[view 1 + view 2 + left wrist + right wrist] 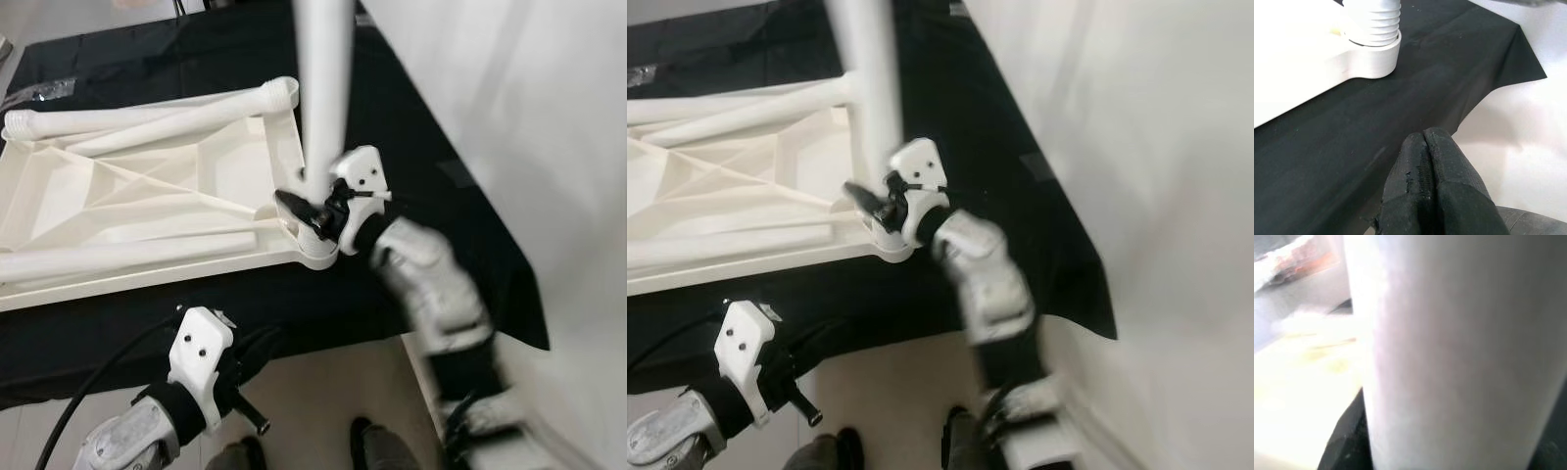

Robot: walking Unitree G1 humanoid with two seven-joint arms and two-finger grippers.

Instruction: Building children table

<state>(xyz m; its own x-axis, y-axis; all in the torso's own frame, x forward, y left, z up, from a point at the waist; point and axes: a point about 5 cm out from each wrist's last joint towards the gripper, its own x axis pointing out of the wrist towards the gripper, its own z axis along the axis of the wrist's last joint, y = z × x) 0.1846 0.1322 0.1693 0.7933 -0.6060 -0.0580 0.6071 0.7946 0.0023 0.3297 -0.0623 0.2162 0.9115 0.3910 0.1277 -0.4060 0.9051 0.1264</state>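
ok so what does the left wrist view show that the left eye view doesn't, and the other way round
Left wrist view alone: the left gripper close up, fingers pressed shut on nothing, and the ribbed threads at the base of the upright leg.

Left eye view alone: the right gripper at that leg's base, the loose legs lying in the upturned white tabletop, and the white wall.

Both: the leg seated in the tabletop's corner socket and the black cloth underneath.
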